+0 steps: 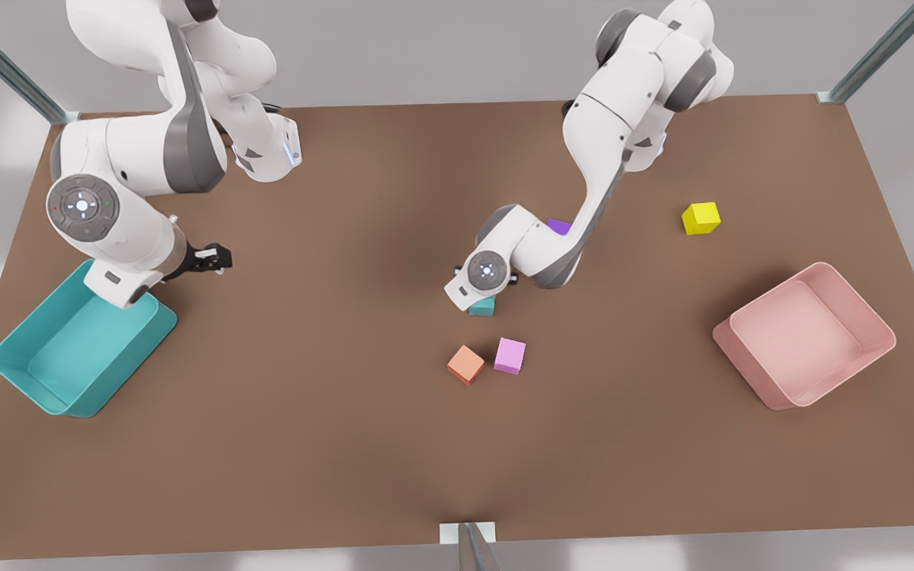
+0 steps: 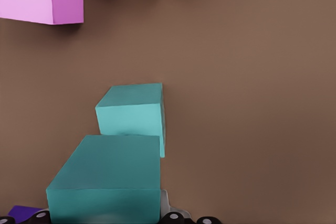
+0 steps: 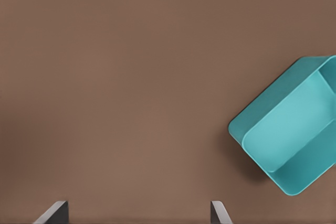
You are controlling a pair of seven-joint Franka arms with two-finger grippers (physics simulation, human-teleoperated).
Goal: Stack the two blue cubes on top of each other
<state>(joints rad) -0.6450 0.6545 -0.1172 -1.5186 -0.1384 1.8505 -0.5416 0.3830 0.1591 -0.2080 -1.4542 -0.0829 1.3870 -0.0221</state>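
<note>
In the left wrist view, one blue cube [image 2: 107, 179] sits large and close between the jaws of my left gripper [image 1: 479, 300], which is shut on it. The second blue cube [image 2: 134, 113] rests on the table just beyond and lower, overlapped by the held one. In the front view a teal cube [image 1: 483, 307] peeks out from under the left hand at mid-table; which of the two it is I cannot tell. My right gripper [image 1: 211, 258] waits open beside the teal bin, its fingertips [image 3: 218, 212] wide apart over bare table.
A pink cube [image 1: 509, 355] and an orange cube [image 1: 466, 364] lie just in front of the left hand. A purple cube [image 1: 558, 227] is behind the left arm, with a yellow cube [image 1: 700, 218] farther right. The teal bin [image 1: 28, 361] and the pink bin [image 1: 862, 305] stand at opposite sides.
</note>
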